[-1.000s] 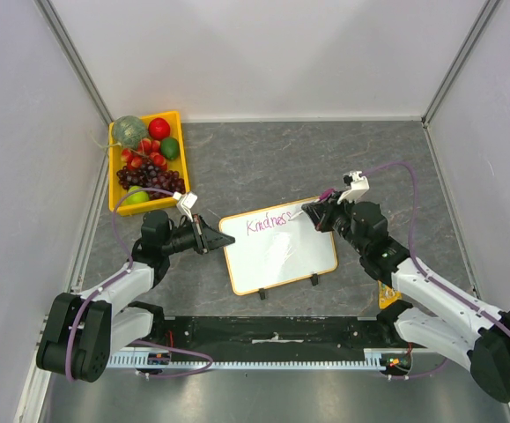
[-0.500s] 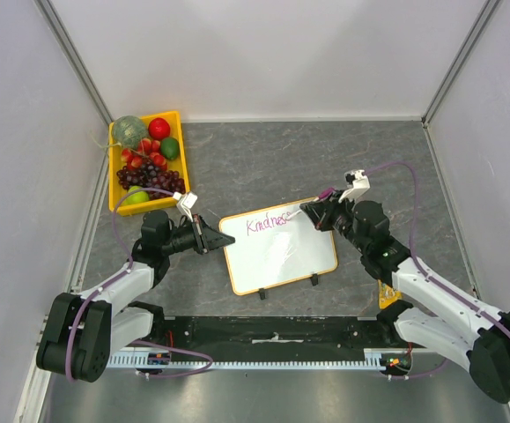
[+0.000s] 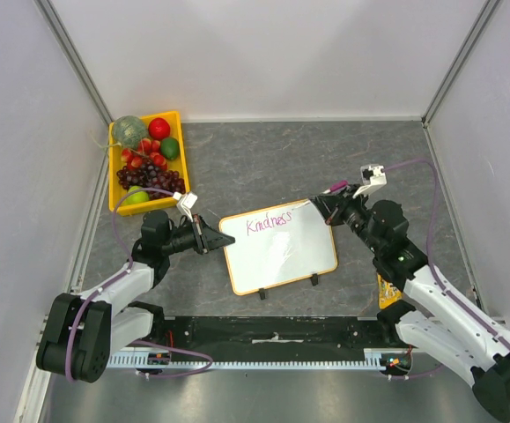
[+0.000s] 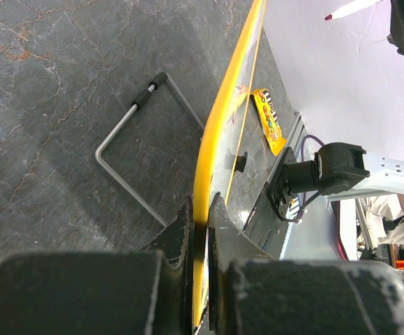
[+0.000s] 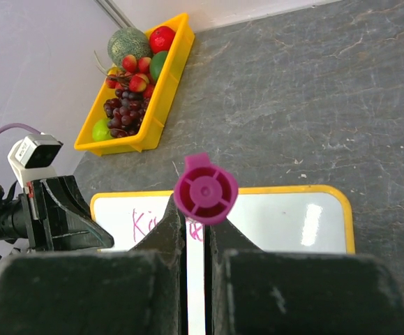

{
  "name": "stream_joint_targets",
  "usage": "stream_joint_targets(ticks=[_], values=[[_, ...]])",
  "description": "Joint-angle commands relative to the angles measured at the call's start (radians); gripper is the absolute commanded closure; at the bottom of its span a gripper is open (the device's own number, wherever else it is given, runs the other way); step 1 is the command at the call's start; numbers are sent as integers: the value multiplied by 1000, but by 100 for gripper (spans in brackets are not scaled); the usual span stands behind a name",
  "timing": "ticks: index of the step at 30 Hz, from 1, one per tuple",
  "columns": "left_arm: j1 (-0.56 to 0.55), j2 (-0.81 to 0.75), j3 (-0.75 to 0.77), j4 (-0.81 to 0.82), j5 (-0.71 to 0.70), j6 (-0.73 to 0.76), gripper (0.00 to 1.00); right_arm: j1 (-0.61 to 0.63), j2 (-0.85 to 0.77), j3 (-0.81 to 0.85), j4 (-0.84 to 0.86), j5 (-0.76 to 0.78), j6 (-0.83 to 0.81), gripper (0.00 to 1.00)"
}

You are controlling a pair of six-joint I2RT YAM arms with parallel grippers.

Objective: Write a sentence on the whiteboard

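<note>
In the right wrist view, the marker (image 5: 206,190) shows us its magenta end cap, which covers its own tip, while the gripper fingers hide the middle of the pink writing (image 5: 144,225). The right gripper (image 5: 196,227) hides the near edge of the whiteboard (image 5: 278,216). From above, the last letters are large enough for us to read. The left wrist view gives us the whiteboard nearly edge-on, its face seen at a steep slant. The right arm (image 3: 448,304) runs off the picture's corner.

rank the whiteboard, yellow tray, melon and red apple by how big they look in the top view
1. whiteboard, largest
2. yellow tray, only somewhat smaller than the board
3. netted melon
4. red apple, smallest

The whiteboard is propped up off the table, so nearness to the camera skews this a little.
</note>
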Motion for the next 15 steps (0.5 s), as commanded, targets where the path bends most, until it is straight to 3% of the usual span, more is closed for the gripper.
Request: stream_joint_targets(ticks=[1,15], values=[[1,2,-19,-85,-80,85,98,-8,-54,22,-64,60,-43,100],[1,13,-19,-85,-81,89,98,-8,-35,44,-96,113,-95,100]])
